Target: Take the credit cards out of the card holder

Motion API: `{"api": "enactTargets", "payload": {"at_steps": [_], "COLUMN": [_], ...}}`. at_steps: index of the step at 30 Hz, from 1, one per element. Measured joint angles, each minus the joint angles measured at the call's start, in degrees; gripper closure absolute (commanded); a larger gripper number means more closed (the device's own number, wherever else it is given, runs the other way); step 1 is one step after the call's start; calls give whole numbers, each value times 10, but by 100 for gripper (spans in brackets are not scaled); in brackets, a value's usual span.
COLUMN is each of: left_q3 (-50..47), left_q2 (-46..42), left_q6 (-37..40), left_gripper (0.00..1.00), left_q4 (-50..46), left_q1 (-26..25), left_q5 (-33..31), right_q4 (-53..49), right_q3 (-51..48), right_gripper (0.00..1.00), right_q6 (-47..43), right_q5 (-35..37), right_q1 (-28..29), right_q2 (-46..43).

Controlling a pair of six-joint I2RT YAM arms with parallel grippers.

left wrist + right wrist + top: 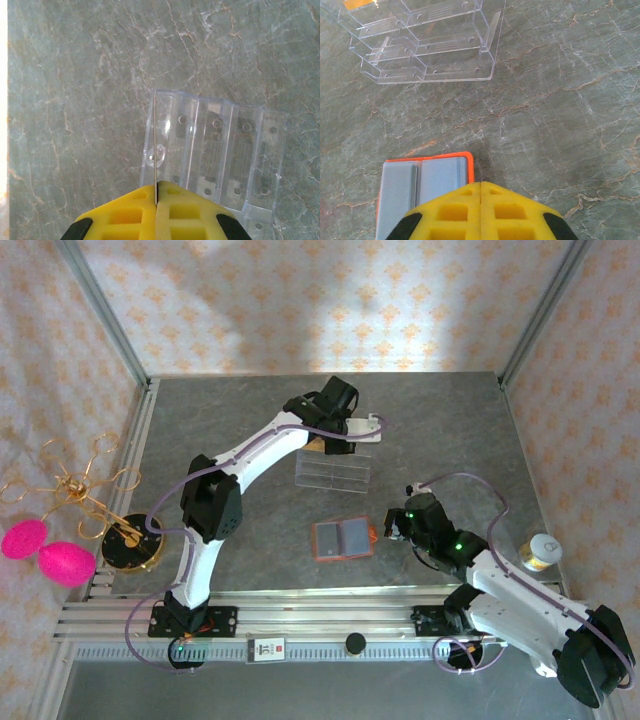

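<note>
The card holder point(343, 538) lies open and flat on the table, orange-red rim up and grey-blue inside point(420, 185) showing. My right gripper point(481, 183) is shut, its yellow tips over the holder's right edge; anything under them is hidden. In the top view the right gripper point(391, 528) sits just right of the holder. My left gripper point(156, 186) is shut on a thin credit card point(156, 145), seen edge-on and standing upright above the clear rack. From above, the left gripper point(326, 440) is at the rack's far edge, with a tan bit of card beneath it.
A clear acrylic tiered rack point(333, 472) lies between the two grippers point(220, 155) point(430, 45). A round gold base point(125, 545) stands at the table's left edge, a small white-lidded jar point(541, 552) at the right. Aluminium rails point(300, 620) run along the front.
</note>
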Motion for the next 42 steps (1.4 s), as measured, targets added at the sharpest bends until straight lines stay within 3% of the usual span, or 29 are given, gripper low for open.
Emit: {"api": "enactTargets", "payload": {"at_steps": [42], "left_q3": [-22], "left_q2": [16], "left_q6": [-2], "left_gripper": [100], "left_q4": [31], "left_q1": [0], "left_q5": [-14], "right_q4": [16], "right_q3": [-10], "right_gripper": [94], "right_q6": [0], "right_q5": [0], "right_q1": [-1], "right_q2": [5]}}
